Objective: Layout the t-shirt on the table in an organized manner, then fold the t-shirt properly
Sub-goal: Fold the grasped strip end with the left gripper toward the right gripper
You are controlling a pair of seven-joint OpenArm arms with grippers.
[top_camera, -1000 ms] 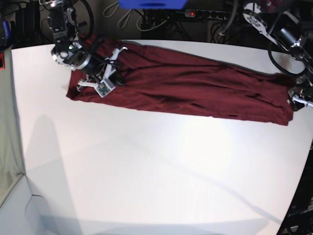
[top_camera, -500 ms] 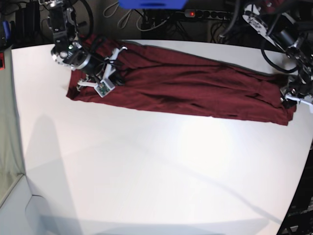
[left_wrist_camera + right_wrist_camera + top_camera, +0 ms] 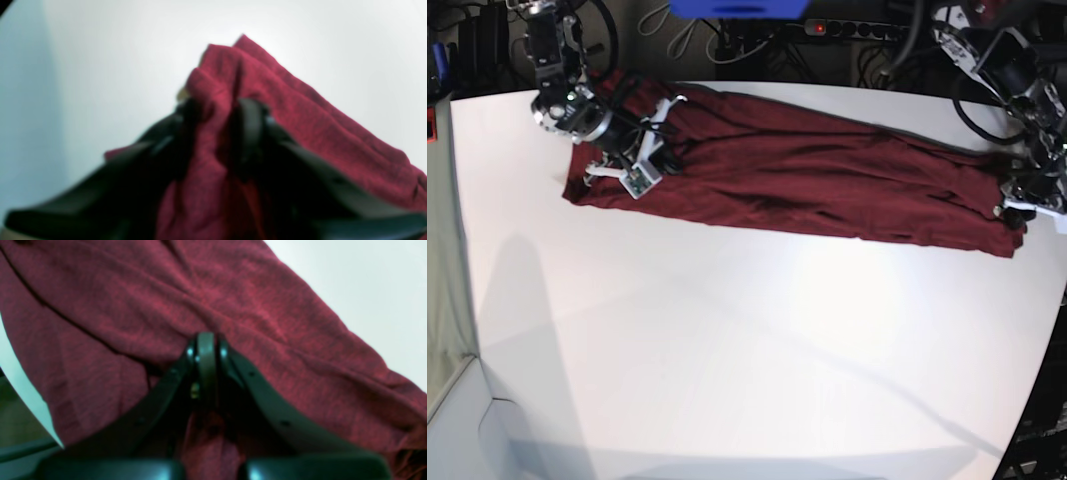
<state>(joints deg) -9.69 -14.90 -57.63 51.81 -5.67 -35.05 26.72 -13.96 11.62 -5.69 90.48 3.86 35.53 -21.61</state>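
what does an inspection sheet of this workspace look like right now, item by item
surface: white table, bare in front of the cloth
job's things: maroon t-shirt lying as a long wrinkled band across the far side, not yet folded
clutter: nothing seen on the table
grippers: left gripper has a bunched fold of the shirt's end between its jaws; right gripper shut, cloth pinched at the shirt's other end
cables: dark cables and a power strip with a red light behind the table
surroundings: blue object at the top edge, dim background
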